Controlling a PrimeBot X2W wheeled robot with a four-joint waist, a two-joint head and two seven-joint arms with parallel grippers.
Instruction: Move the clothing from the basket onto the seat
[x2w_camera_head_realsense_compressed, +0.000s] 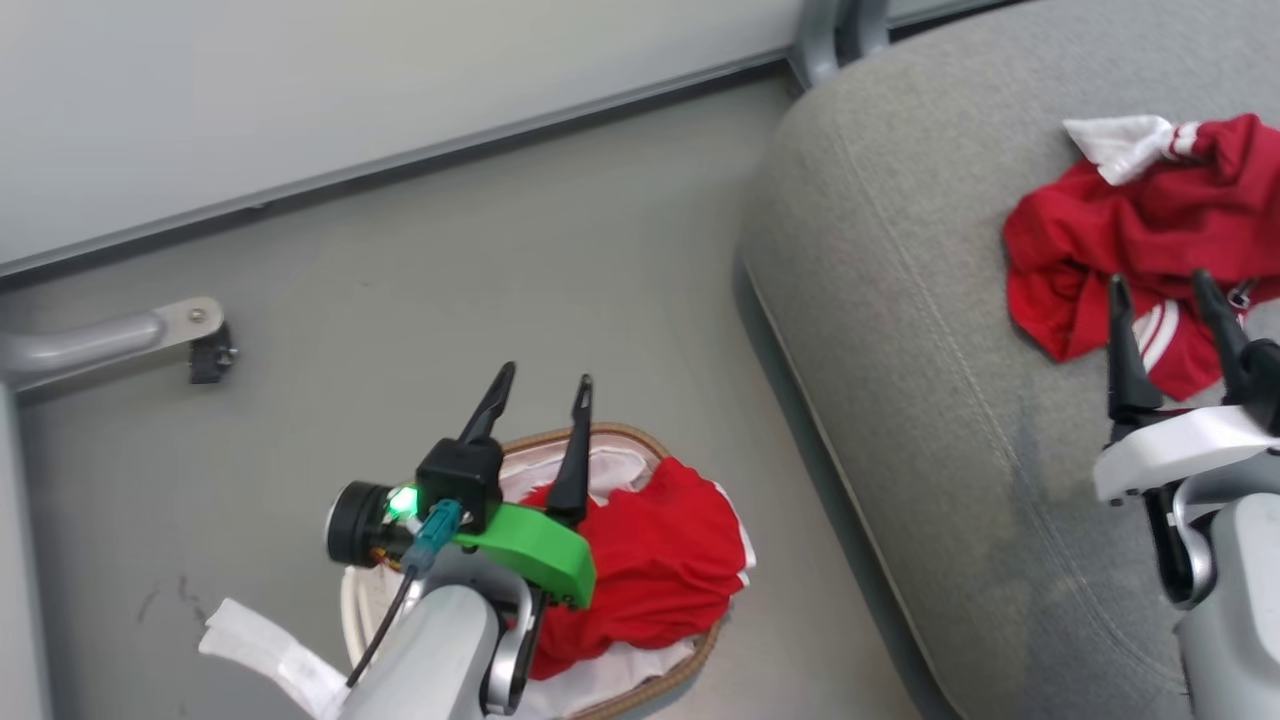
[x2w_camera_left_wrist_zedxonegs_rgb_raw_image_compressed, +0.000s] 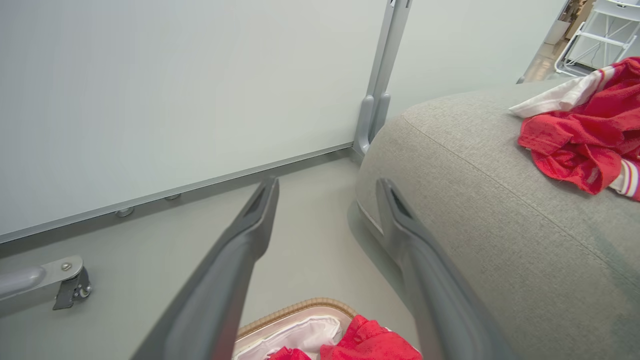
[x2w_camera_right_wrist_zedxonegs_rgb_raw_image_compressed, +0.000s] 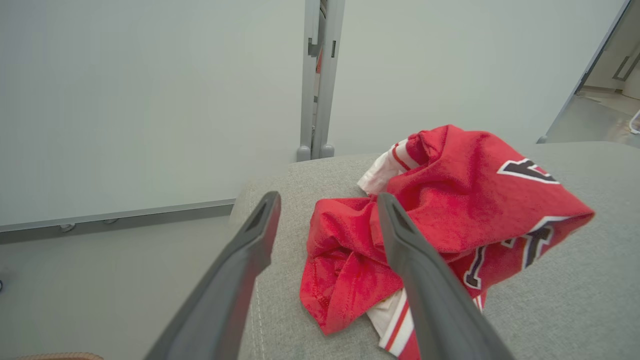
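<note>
1. Crumpled red white-trimmed jersey (x2w_camera_head_realsense_compressed: 1130, 230) lies upper right on the grey fabric seat (x2w_camera_head_realsense_compressed: 900, 350).
2. Another red garment (x2w_camera_head_realsense_compressed: 650, 560) sits lower centre in the white brown-rimmed basket (x2w_camera_head_realsense_compressed: 620, 432).
3. Left gripper (x2w_camera_head_realsense_compressed: 547, 375) over basket, right gripper (x2w_camera_head_realsense_compressed: 1158, 280) by jersey: fingers spread, empty.
</note>
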